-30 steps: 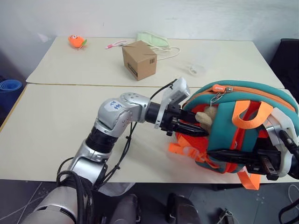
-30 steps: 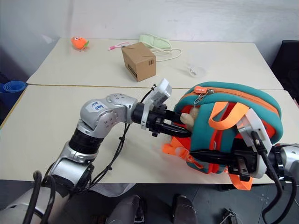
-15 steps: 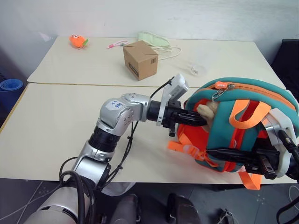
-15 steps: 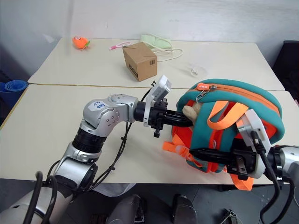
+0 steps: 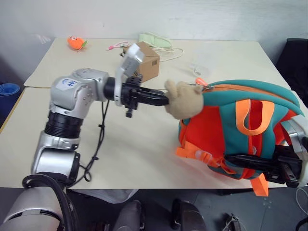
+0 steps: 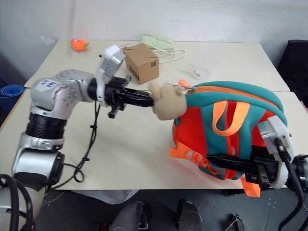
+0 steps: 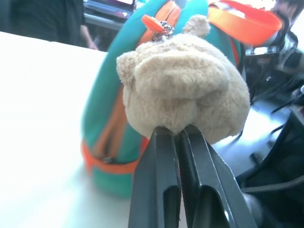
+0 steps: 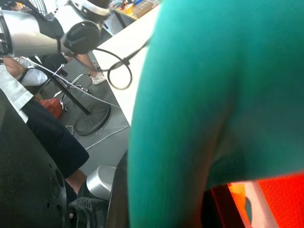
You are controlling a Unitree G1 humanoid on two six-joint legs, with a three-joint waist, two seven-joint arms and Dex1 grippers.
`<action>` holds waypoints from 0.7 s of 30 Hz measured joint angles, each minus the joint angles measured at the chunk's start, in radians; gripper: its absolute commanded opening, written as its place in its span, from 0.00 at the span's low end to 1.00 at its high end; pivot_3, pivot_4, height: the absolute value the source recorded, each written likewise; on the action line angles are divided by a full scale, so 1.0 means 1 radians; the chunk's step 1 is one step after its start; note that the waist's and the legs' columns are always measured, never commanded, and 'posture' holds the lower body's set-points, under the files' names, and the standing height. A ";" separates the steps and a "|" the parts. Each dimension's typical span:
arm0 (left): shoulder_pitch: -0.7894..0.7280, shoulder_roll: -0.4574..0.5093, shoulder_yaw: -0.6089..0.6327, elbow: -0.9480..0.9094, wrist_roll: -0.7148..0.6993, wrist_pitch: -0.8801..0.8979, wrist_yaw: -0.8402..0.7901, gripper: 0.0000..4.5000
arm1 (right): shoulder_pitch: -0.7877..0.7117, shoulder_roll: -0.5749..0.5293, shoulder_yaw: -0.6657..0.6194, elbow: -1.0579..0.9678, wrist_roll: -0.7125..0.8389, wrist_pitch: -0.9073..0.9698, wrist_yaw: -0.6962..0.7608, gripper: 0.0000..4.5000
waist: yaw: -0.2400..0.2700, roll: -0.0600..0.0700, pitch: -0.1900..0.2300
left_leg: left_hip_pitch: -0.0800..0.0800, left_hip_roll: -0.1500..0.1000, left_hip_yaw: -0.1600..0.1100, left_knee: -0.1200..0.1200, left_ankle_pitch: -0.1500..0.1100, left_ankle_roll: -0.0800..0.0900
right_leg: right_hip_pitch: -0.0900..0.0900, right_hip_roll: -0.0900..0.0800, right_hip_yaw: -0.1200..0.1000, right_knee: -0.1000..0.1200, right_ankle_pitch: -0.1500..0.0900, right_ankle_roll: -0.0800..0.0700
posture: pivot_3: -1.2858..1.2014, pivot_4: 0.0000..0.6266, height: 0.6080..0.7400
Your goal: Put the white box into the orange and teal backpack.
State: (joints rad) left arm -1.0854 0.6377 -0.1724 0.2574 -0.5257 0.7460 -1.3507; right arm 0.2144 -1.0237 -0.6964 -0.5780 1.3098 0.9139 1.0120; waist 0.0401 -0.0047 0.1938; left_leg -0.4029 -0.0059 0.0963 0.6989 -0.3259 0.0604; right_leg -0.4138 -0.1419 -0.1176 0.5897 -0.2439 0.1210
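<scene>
At the counter's near right edge: the orange and teal backpack [image 5: 226, 120] stands tilted, its strap side facing the camera and its teal top running away to the right.
Zipper: the orange line along the top looks closed; its orange pull [image 5: 199, 82] sits at the left end.
Plush toy: the beige plush toy [image 5: 185, 100] hangs from that pull and is stretched out to the left.
Left gripper: the left gripper [image 5: 166, 101] has narrow jaws clamped on the toy and points level, to the right.
Right gripper: the right gripper [image 5: 269, 163] has narrow jaws that seem to pinch the backpack's lower near edge.
Key relation: the pull is just right of the left jaws, so the left arm is nearer to it; the zipper's long axis runs rightward over the top.
White box: whether the white box is inside the backpack, I cannot tell.
Behind: a brown cardboard box [image 5: 144, 60] stands on the counter [image 5: 120, 139], well apart.
</scene>
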 measured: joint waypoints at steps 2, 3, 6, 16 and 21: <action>0.021 0.052 -0.032 0.057 0.087 -0.127 -0.045 0.00 | 0.011 0.012 -0.019 0.023 -0.014 -0.007 0.026 0.00 | 0.000 0.000 0.000 | 0.000 0.000 0.000 0.000 0.000 0.000 | 0.000 0.000 0.000 0.000 0.000 0.000 | 0.52 0.24 1.00; 0.036 0.056 -0.045 0.063 0.114 -0.176 -0.056 0.00 | 0.012 0.012 -0.019 0.032 -0.021 -0.013 0.033 0.00 | 0.001 0.000 0.000 | 0.000 0.000 0.000 0.000 0.000 0.000 | 0.000 0.000 0.000 0.000 0.000 0.000 | 0.52 0.24 1.00; 0.115 0.040 -0.132 0.073 0.266 -0.399 -0.037 0.00 | 0.011 0.013 -0.019 0.049 -0.051 -0.023 0.061 0.00 | 0.008 0.000 0.000 | 0.000 0.000 0.000 0.000 -0.001 0.001 | 0.000 -0.005 0.002 0.000 0.000 0.000 | 0.52 0.24 1.00; 0.262 -0.236 -0.233 0.085 0.498 -0.650 0.240 0.00 | -0.065 0.052 0.033 0.154 -0.152 -0.080 0.084 0.00 | 0.014 0.000 0.000 | -0.001 0.000 -0.001 0.000 -0.001 0.001 | 0.000 -0.007 0.006 -0.001 0.001 0.000 | 0.52 0.24 1.00; 0.283 -0.253 -0.230 0.055 0.526 -0.612 0.270 0.00 | -0.121 0.092 0.111 0.155 -0.250 -0.142 0.031 0.00 | 0.013 0.000 0.000 | 0.000 0.000 0.000 0.000 -0.001 0.001 | 0.000 -0.006 0.002 0.000 0.001 0.000 | 0.52 0.24 1.00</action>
State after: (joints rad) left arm -0.8025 0.3848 -0.4028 0.3127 0.0005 0.1340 -1.0804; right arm 0.0938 -0.9316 -0.5851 -0.4232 1.0597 0.7716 1.0426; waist 0.0532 -0.0044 0.1936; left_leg -0.4032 -0.0063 0.0961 0.6992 -0.3267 0.0614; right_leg -0.4140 -0.1481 -0.1160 0.5893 -0.2431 0.1211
